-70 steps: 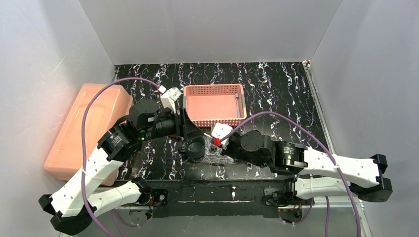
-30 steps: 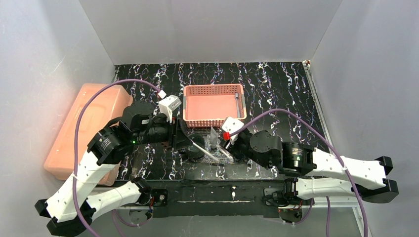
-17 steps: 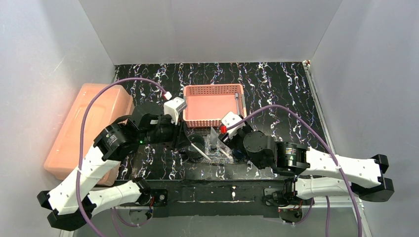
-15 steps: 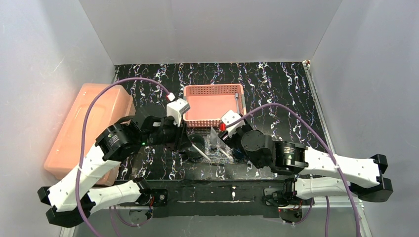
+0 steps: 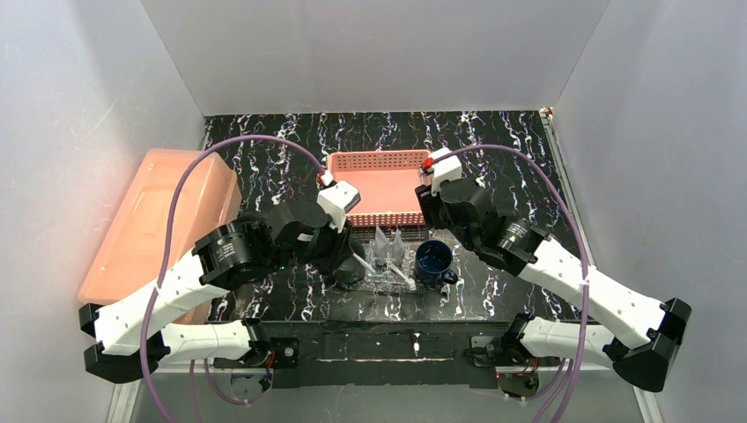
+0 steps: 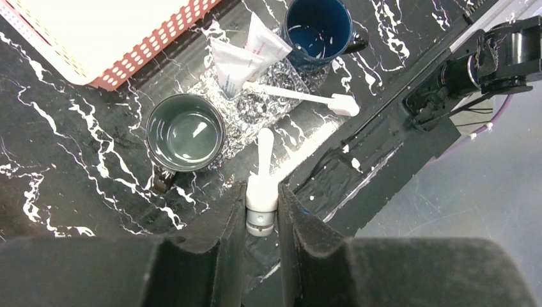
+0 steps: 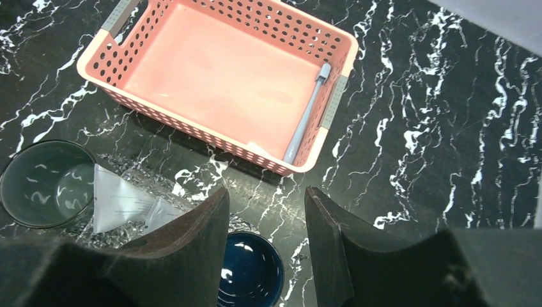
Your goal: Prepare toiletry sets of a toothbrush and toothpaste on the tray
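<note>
My left gripper (image 6: pixel 262 189) is shut on the thick end of a white toothbrush (image 6: pixel 264 150), which points out over the near edge of the glittery clear tray (image 6: pixel 255 110). A second white toothbrush (image 6: pixel 294 96) lies across the tray beside two white toothpaste tubes (image 6: pixel 233 61). From above, the left gripper (image 5: pixel 348 256) hangs at the tray's (image 5: pixel 383 280) left end. My right gripper (image 7: pixel 265 211) is open and empty, above the table between the pink basket (image 7: pixel 160 115) and the blue cup (image 7: pixel 250 275). In the top view the right gripper (image 5: pixel 433 211) sits at the basket's right front corner.
A grey toothbrush (image 7: pixel 307 115) lies in the pink basket's (image 5: pixel 339 167) right side. A grey-green cup (image 6: pixel 185 132) stands at the tray's left end, and a blue cup (image 5: pixel 433 260) at its right end. A big salmon box (image 5: pixel 150 229) sits at the far left.
My right arm has pulled back from the tray toward the basket's right end, jaws open. The left arm has turned with its toothbrush, staying over the tray's left end.
</note>
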